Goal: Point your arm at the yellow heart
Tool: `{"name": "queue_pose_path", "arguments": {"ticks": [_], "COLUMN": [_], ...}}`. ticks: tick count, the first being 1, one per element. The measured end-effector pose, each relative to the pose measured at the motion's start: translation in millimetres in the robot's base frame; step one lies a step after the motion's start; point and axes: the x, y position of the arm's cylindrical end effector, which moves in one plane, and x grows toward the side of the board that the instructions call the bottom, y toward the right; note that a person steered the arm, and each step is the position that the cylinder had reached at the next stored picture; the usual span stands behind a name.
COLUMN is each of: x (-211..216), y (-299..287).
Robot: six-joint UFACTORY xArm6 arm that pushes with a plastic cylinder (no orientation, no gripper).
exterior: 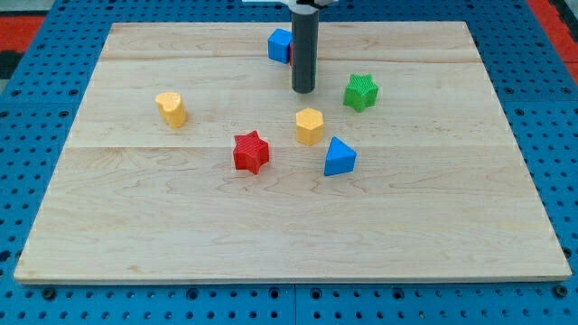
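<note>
The yellow heart lies on the wooden board at the view's left. My tip rests on the board near the top centre, well to the right of the heart. A yellow hexagon sits just below my tip. A blue block stands right behind the rod at its left, and a sliver of a red block shows between them. A green star is to the tip's right.
A red star lies below and left of the tip, between it and the board's bottom. A blue triangle lies right of the red star. The wooden board rests on a blue pegboard.
</note>
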Motion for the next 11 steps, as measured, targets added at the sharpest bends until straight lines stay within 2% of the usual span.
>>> {"name": "queue_pose_path", "arguments": {"ticks": [1,2,5,6,7,8,9,11], "x": [-23.4,-15.1,84.4,111.7,118.8,103.5,75.8,73.9], "y": [0.0,0.0,-81.9,-128.9,-190.0,-254.8,-262.2,-218.4]}}
